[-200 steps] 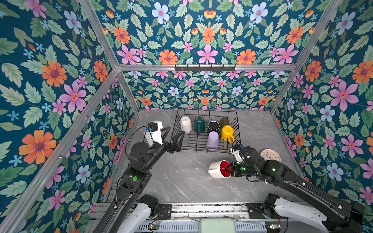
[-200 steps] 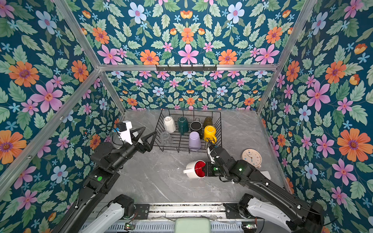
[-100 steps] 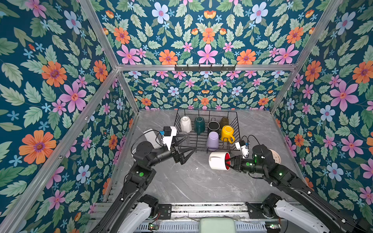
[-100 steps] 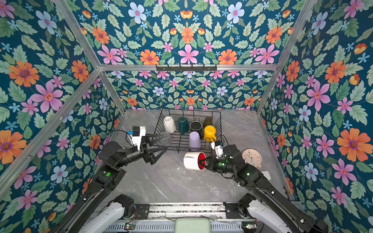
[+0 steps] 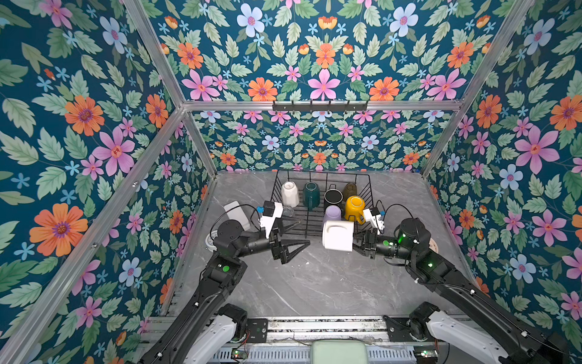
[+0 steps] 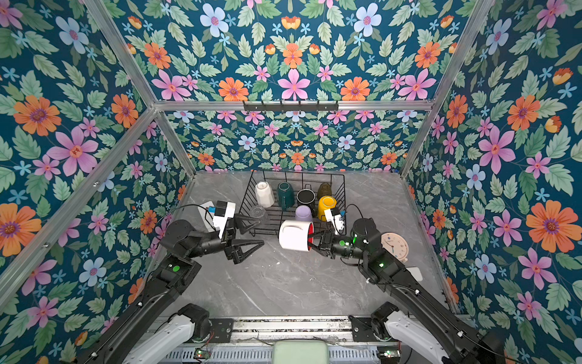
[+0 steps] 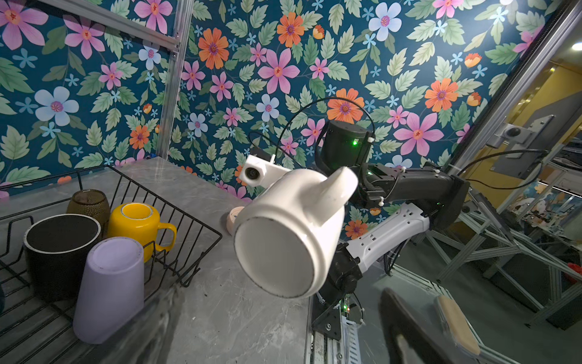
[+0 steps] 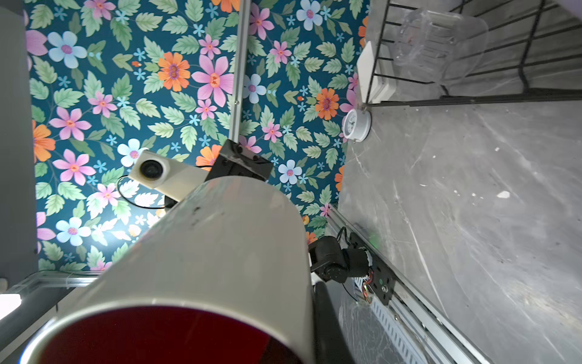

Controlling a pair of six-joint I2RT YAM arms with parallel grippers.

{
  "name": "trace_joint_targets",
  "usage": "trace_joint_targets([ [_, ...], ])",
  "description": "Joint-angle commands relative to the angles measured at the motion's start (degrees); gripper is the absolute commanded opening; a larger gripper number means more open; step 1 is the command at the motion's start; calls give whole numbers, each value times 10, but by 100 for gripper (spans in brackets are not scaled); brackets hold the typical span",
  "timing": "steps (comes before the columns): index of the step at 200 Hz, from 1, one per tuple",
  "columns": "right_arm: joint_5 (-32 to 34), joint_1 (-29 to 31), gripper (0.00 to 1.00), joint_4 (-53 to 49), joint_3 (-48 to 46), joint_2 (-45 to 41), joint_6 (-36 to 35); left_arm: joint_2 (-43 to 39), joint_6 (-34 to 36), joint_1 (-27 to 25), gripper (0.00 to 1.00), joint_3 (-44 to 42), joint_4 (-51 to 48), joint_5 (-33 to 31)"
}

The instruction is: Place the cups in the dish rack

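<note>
White glaze outside and red within, the white red-inside mug (image 5: 337, 239) lies on its side in the air, just right of centre in both top views. It is clear of the grey marble table (image 5: 308, 283) and overlaps the near edge of the dish rack (image 5: 365, 189). The right gripper (image 6: 313, 241) is clamped on its rim, with one finger inside the red mouth. The flat base faces left and the handle points up.

The left gripper (image 5: 297, 234) sits left of centre with its fingers spread wide and nothing between them, aimed at the mug's base but a little apart from it.

In the rack, along the upper row from left to right, are the cream mug (image 5: 289, 193) and the dark green mug (image 5: 311, 195), both bottom up, then the black mug (image 5: 333, 197) and the amber tumbler (image 5: 349, 190). Nearer the lower edge are the clear glass (image 5: 288, 211) at the left, then the lilac tumbler (image 5: 332, 213) and the yellow mug (image 5: 354, 208), both upside down. The lilac tumbler is just above the held mug in the frame.
</note>
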Motion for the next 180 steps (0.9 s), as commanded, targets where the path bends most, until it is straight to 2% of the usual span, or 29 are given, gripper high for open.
trace_joint_targets([
  [1, -27, 0, 0, 70, 13, 5, 13, 4, -3, 0, 100, 0, 28, 16],
  [77, -25, 8, 0, 127, 34, 54, 25, 4, 1, -1, 100, 7, 26, 23],
  [180, -30, 71, 0, 159, 79, 129, 15, 19, 16, 0, 100, 19, 15, 24],
])
